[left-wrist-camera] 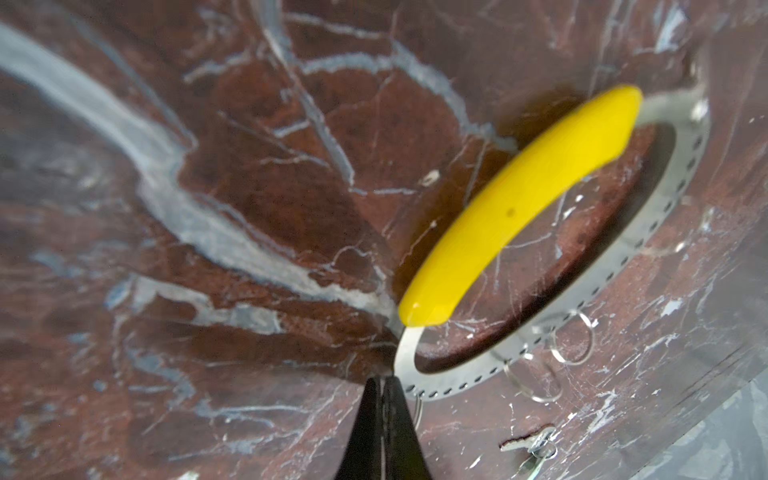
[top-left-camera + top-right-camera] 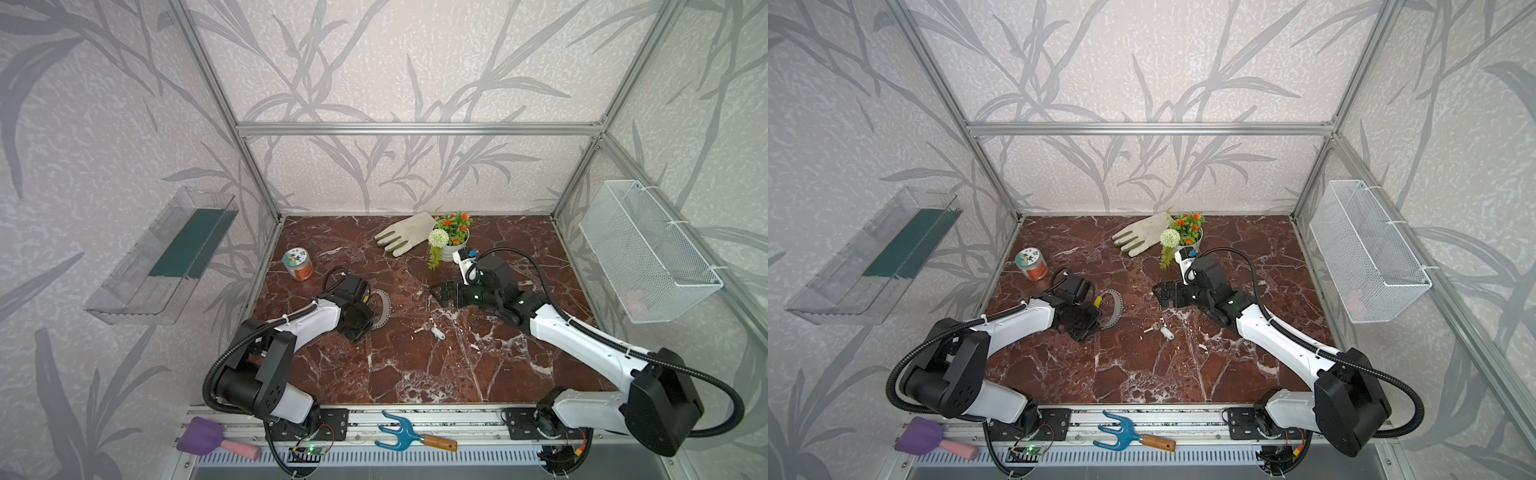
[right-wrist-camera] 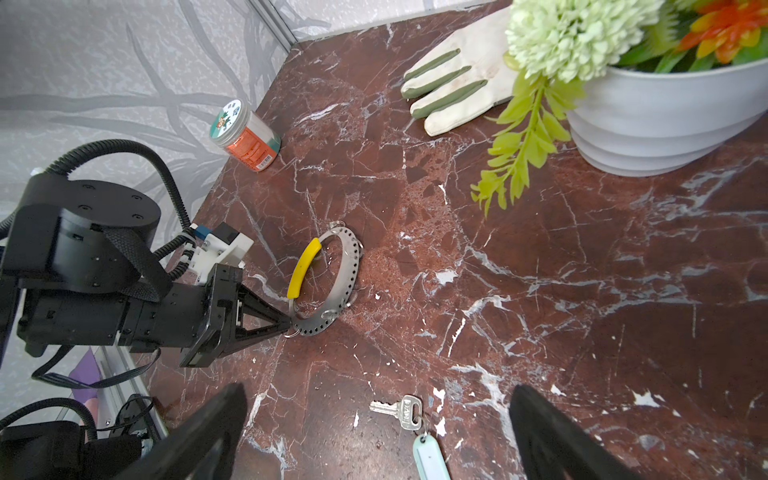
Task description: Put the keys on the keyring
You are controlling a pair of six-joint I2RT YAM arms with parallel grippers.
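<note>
1. My left end effector is pressed together, tips pinching the near rim of the large thin grey perforated metal keyring. The bite itself is tiny and hard to make out.
2. The keyring is left of centre on the dark red marble tabletop. It is tilted: the arc with the short yellow sleeve is raised and the opposite arc is down on the surface.
3. Small wire split rings hang from the keyring's holes; I can't tell how many.
4. In both top views my left wrist covers most of the keyring. Only one arc and a bit of yellow show.
5. The left wrist view is fairly sharp, so the band's holes show as separate dots.
6. My right end effector is spread wide with nothing in it, over the tabletop right of centre. In its wrist view both fingers are blurred and cut off by the frame edge.
7. The silvery metal keys with a pale oblong plastic tag lie flat on the tabletop near the middle, well apart from the keyring. Only one key is plain, and the tag is cut off at the frame edge. In the top views they are just a small glint.
8. At the back, a white-and-green fabric glove lies just beside a white ribbed pot of artificial flowers. The pot is partly cut off.
9. A round orange-labelled jar with a patterned lid stands near the left wall.
</note>
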